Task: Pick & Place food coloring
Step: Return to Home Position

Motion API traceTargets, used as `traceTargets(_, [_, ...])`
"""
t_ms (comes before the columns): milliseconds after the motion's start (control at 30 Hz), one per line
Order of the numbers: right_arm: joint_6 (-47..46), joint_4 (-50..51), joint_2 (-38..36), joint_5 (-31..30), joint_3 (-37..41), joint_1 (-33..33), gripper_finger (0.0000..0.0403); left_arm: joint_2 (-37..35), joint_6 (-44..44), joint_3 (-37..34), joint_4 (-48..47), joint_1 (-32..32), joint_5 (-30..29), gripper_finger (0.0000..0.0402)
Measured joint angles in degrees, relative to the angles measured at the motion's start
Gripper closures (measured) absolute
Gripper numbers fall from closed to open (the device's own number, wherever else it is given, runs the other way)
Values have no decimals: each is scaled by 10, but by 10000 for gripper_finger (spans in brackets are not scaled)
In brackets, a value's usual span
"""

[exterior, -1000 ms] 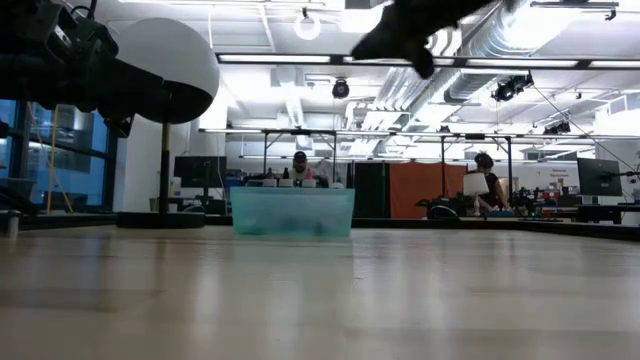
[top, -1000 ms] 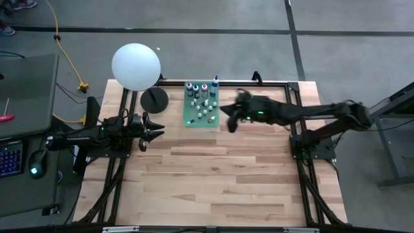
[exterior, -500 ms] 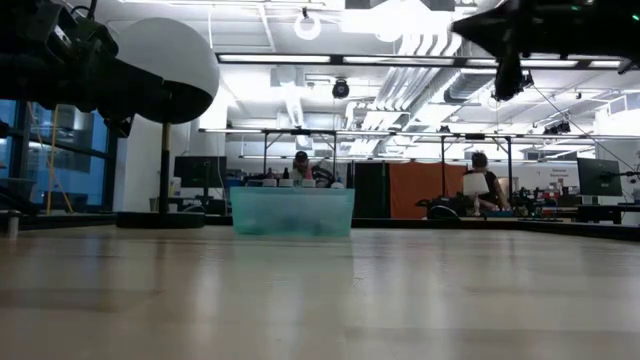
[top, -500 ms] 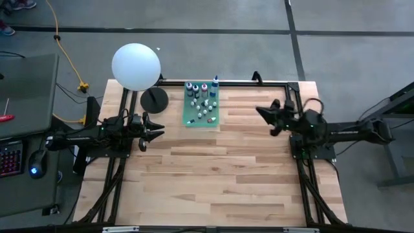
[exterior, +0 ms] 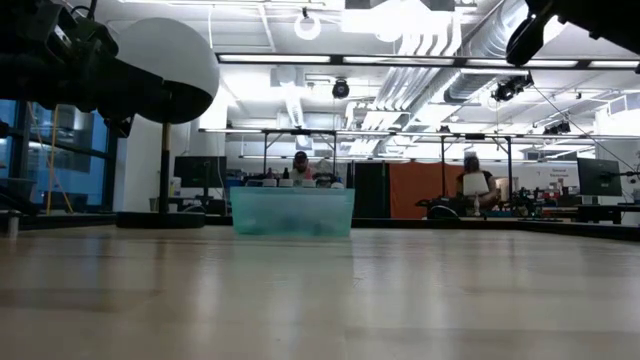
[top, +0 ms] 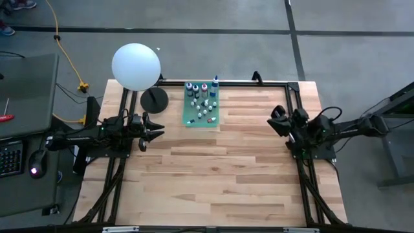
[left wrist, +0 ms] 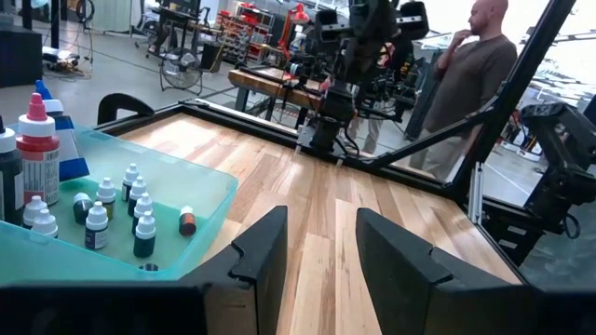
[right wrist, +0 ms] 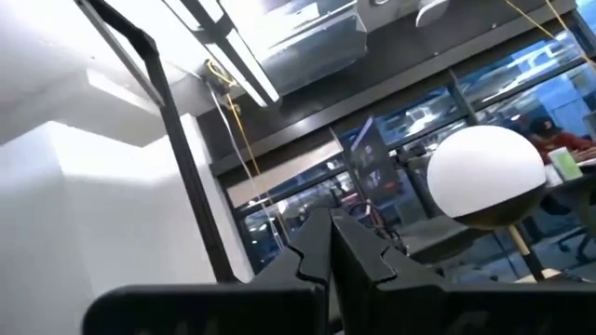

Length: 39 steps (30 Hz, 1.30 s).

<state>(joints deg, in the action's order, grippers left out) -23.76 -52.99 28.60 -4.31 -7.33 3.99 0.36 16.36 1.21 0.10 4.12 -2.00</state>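
The food coloring bottles [top: 202,105] all stand or lie inside the translucent green tray [top: 189,120], which sits near the far edge of the wooden table [top: 220,181]. The taller bottles [top: 196,89] line the tray's far side, one of them red-bodied [left wrist: 38,156]. The tiny white-capped ones [left wrist: 97,226] cluster in the tray's middle. One small bottle [left wrist: 187,221] lies apart from that cluster, toward the tray's near corner.

The black round base [top: 154,100] of the white ball lamp [top: 136,66] stands just beside the tray, on the left arm's side. The left pincer [top: 157,134] hangs near the tray, on that same side and a little nearer the table's front. It points across the table past the tray's near corner. Its fingers [left wrist: 265,251] are partly open with nothing between them.

The right pincer [top: 278,120] is well apart from the tray, up at the table's right edge by the frame [top: 294,90]. It is raised and tilted upward, and its wrist view shows its fingers [right wrist: 312,256] pressed together, holding nothing. A person [left wrist: 470,70] stands in the room beyond the table, well off from the tray.
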Motion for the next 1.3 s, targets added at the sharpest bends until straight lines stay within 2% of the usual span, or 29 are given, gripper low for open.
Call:
traceTargets(133, [43,10,-6,-42,0,37,403,0,0,0,0,0,0,273])
traceTargets(233, [42,25,-16,-59,16,38,403,0,0,0,0,0,0,273])
traceTargets(433, [13,16,-49,-55,67,20,403,0,0,0,0,0,0,273])
traceTargets(567, [22,37,-85,-39,67,-2,403,0,0,0,0,0,0,273])
traceTargets(633, [34,72,-106,-29,68,-17,403,0,0,0,0,0,0,273])
traceTargets(800, [40,233,-161,-23,68,-57,403,0,0,0,0,0,0,273])
traceTargets(1000, [2,379,-208,53,68,-94,403,0,0,0,0,0,0,273])
traceTargets(1167, [17,447,-216,105,68,-105,403,0,0,0,0,0,0,273])
traceTargets(1300, [46,507,-213,112,67,-105,403,0,0,0,0,0,0,273])
